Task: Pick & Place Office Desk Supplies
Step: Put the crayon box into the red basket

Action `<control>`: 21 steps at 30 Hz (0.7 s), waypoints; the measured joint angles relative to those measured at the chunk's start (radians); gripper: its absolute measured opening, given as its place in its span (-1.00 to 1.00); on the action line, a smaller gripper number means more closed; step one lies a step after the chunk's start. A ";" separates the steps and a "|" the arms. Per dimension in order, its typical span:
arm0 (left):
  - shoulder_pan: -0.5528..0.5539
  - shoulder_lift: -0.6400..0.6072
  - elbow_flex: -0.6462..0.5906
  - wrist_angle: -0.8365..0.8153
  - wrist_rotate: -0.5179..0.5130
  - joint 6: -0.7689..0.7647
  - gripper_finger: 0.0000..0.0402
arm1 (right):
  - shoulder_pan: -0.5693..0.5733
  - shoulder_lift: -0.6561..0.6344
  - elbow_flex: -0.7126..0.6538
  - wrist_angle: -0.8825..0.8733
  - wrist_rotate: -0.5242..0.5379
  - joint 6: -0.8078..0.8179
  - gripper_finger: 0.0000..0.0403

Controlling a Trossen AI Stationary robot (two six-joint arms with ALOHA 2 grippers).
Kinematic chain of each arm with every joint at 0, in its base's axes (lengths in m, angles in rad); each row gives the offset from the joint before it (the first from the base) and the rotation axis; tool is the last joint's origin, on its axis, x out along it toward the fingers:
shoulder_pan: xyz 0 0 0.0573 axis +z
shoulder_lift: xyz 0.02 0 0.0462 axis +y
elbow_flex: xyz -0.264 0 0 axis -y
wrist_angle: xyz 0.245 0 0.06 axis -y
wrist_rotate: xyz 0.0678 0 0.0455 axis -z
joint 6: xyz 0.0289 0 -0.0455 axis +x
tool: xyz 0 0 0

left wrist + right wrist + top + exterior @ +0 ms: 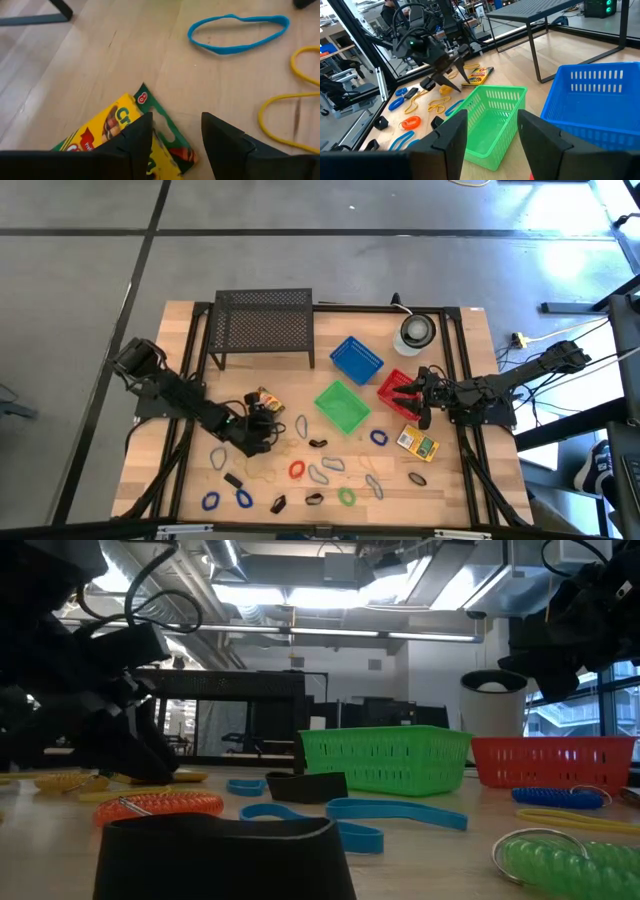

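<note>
Loops in blue (240, 498), red (297, 470) and green (346, 497) and small black clips (313, 499) lie scattered on the near half of the table. One yellow-orange packet (266, 398) lies flat by my left gripper (262, 413). The other packet (417, 443) lies near the right edge. In the left wrist view my left gripper (175, 122) is open and low, with the packet's (115, 130) green-edged end between and under its fingers. My right gripper (408, 396) is open and empty, hovering over the red basket (390, 383). My left gripper stands open over the green-edged end (167, 132) of the yellow packet, coming from above, with one finger (135, 142) across the packet's face. Whether a finger touches it I cannot tell. The packet lies flat on the table.
A black mesh rack (262, 325) stands at the far left. Blue (356, 357), green (343, 406) and red baskets sit mid-table, with a round white and grey object (417, 330) beyond them. A blue loop (240, 35) and yellow loops (292, 115) lie just past my left gripper.
</note>
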 joint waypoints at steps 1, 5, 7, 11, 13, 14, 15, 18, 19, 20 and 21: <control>0.003 0.000 0.001 -0.010 0.000 -0.015 -0.22 | 0.000 0.000 0.000 0.000 0.000 0.000 -0.14; 0.019 -0.001 0.001 -0.021 0.011 -0.042 -0.27 | 0.000 0.000 0.000 0.000 0.000 0.000 -0.14; 0.027 -0.001 0.001 -0.022 0.012 -0.043 -0.30 | 0.000 0.000 0.000 0.000 0.000 0.000 -0.14; 0.037 -0.001 0.001 -0.027 0.013 -0.060 -0.37 | 0.000 0.000 0.000 0.000 0.000 0.000 -0.14; 0.039 -0.001 0.001 -0.028 0.019 -0.065 -0.43 | 0.000 0.000 0.000 0.000 0.000 0.000 -0.14; 0.039 -0.001 0.001 -0.031 0.019 -0.069 -0.46 | 0.000 0.000 0.000 0.000 0.000 0.000 -0.14; 0.039 -0.001 0.001 -0.035 0.018 -0.075 -0.49 | 0.000 0.000 0.000 0.000 0.000 0.000 -0.14; 0.039 -0.001 0.001 -0.063 0.007 -0.102 -0.60 | 0.000 0.000 0.000 0.000 0.000 0.000 -0.14; 0.039 -0.001 0.002 -0.072 0.005 -0.114 -0.64 | 0.000 0.000 0.000 0.000 0.000 0.000 -0.14; 0.039 -0.001 0.002 -0.082 0.004 -0.123 -0.68 | 0.000 0.000 0.000 0.000 0.000 0.000 -0.14; 0.039 -0.001 0.002 -0.090 0.001 -0.132 -0.72 | 0.000 0.000 0.000 0.000 0.000 -0.001 -0.14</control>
